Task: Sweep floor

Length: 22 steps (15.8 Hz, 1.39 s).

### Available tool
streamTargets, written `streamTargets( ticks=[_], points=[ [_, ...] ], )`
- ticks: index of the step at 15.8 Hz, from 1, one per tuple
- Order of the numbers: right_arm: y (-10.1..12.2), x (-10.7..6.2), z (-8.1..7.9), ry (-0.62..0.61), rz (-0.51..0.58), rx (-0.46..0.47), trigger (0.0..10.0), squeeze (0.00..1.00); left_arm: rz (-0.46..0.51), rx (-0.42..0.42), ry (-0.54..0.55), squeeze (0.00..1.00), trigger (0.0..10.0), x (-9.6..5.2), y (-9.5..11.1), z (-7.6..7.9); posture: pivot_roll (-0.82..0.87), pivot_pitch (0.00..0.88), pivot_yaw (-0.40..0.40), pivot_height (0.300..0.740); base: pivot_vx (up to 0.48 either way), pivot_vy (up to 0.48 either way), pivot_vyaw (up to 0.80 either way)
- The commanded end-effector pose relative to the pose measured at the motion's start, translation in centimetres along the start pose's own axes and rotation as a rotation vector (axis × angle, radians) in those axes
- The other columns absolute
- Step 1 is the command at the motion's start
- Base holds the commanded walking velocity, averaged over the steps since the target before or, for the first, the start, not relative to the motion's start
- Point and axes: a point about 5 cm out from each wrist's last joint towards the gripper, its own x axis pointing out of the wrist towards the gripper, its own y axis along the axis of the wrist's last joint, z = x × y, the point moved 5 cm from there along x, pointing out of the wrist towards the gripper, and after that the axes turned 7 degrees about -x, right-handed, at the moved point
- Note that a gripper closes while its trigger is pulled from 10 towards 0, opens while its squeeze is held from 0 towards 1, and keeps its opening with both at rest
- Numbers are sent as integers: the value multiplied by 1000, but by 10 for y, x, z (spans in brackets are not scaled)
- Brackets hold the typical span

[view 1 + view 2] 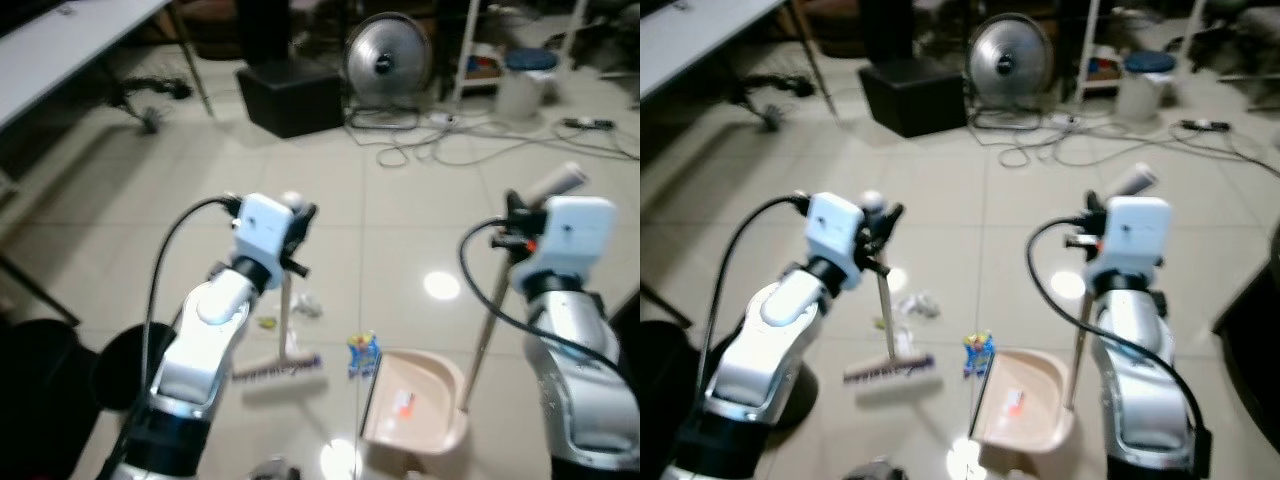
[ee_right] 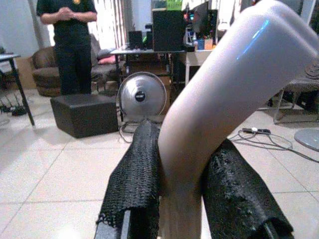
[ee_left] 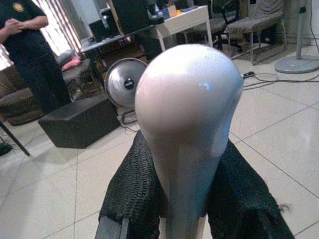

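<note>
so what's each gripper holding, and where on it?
Left gripper: broom, near its handle top. Right gripper: dustpan, at its handle's bent upper end.

Both silver arms raised forward, left gripper and right gripper each clamped around a handle.

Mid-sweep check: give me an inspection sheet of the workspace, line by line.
Surface: glossy pale tile floor.
Job's things: broom head just above the floor beside the dustpan, which holds an orange scrap.
Clutter: blue-yellow wrapper, white crumpled scrap, small yellow bit.
Grippers: left gripper shut on broom handle; right gripper shut on dustpan handle.
Cables: loose cords ahead.
Surroundings: fan, black box, person standing.
</note>
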Motion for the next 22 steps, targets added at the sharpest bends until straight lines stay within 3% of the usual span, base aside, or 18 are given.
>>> streamTargets(
  ticks=[1, 11, 13, 17, 22],
  points=[
    [14, -2, 2, -13, 62, -16, 10000, 0, 24, 20, 2, 0, 10000, 2, 6, -4, -65, 50, 108, 740, 0, -304, 0],
    [12, -5, 3, -25, 59, -32, 10000, 0, 32, 16, -12, 0, 10000, 6, 6, -1, -75, 40, 118, 740, 0, -303, 0],
    [12, -6, 0, -21, 57, -30, 10000, 0, -6, -70, -12, 0, 10000, 8, 0, -2, -76, 43, 117, 740, 0, 240, 0],
    [10, -7, 0, -24, 44, -34, 10000, 0, 16, -35, 22, 0, 10000, 8, 4, -7, -78, 44, 113, 740, 0, 238, 0],
    [7, -7, 1, -28, 25, -1, 10000, 0, 70, -61, 16, 0, 10000, 9, 14, -8, -79, 49, 110, 740, 0, 0, -96]
  ],
)
